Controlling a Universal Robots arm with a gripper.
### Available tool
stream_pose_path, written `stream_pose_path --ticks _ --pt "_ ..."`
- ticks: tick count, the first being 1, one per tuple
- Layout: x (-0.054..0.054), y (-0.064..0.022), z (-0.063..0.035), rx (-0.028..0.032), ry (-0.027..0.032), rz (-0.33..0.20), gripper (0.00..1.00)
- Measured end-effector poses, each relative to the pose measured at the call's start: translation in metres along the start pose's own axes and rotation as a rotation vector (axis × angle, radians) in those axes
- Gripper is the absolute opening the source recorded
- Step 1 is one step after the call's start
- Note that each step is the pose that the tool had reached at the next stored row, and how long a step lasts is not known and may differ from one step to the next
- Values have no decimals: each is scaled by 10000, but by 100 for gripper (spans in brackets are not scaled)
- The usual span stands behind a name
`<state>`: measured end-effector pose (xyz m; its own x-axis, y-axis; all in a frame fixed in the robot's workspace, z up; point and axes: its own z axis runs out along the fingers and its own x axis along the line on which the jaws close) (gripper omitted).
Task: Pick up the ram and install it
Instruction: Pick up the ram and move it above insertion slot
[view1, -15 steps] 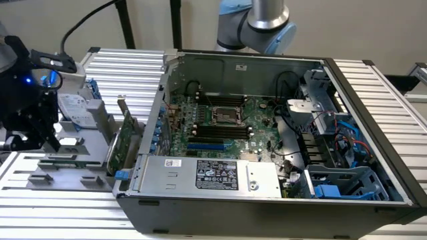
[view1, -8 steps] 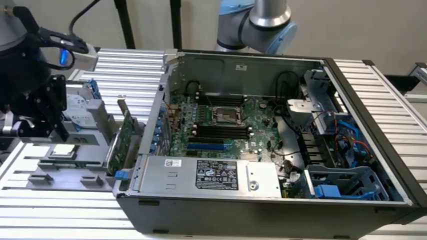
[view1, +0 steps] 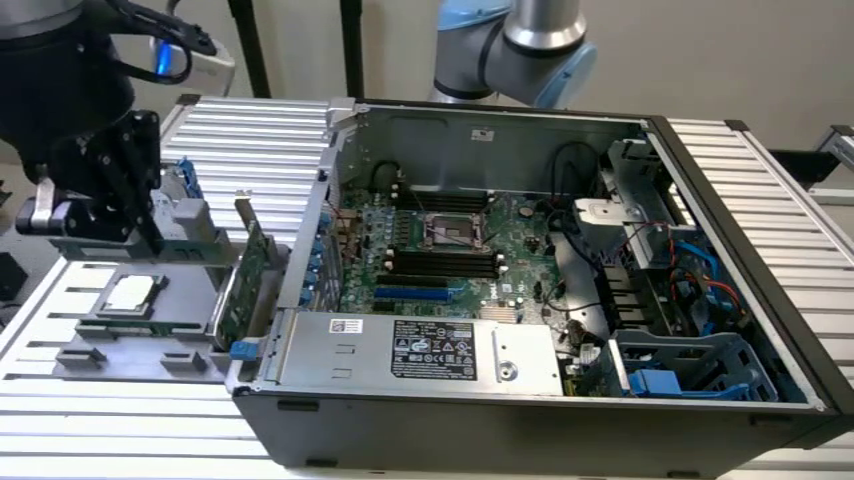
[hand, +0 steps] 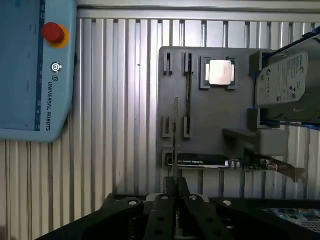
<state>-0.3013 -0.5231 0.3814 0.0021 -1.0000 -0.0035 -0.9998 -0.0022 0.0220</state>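
Observation:
The ram (hand: 174, 142) shows edge-on as a thin stick running out from between my fingertips (hand: 169, 186). My gripper (hand: 175, 186) is shut on it, above the grey fixture plate (hand: 210, 125) and just beside the plate's dark, empty long slot (hand: 188, 85). In the exterior view my black gripper (view1: 94, 205) hangs over the fixture plate (view1: 80, 340) at the exterior view's left, outside the open computer case (view1: 534, 420). The motherboard (view1: 447, 250) lies inside the case with black memory slots (view1: 441, 262) in its middle.
On the fixture sit a CPU (hand: 220, 72), a silver hard drive (hand: 285, 80) in a blue frame, and a green expansion card (view1: 247, 280) with a blue tab. A blue teach pendant (hand: 30, 70) with a red button lies beside it. The power supply (view1: 414, 345) fills the case front.

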Motion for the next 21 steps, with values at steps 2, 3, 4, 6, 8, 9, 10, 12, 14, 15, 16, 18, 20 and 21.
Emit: stream_pose_path --ticks 2,3,4,6,8,9,10,12,14,15,16,18,20,21 --pt "0 -89 -89 -1 0 0 0" --pt "0 -132 -129 -1 -2 0 0" --pt "0 -176 -167 -2 -3 0 0" --pt "0 -269 -240 -5 -5 0 0" --pt "0 -356 -292 -4 -18 0 0" --pt "0 -402 -310 -5 -29 0 0" --pt "0 -448 -324 -6 -45 -1 0" --pt "0 -537 -337 -5 -84 -1 0" --pt "0 -630 -340 -6 -138 -3 0" --pt "0 -675 -341 -5 -167 -4 0" --pt "0 -720 -342 -4 -192 -4 0" --pt "-1 -810 -345 -5 -235 -5 0" --pt "-3 -900 -346 -6 -275 -6 0" --pt "-4 -946 -347 -6 -291 -6 0"
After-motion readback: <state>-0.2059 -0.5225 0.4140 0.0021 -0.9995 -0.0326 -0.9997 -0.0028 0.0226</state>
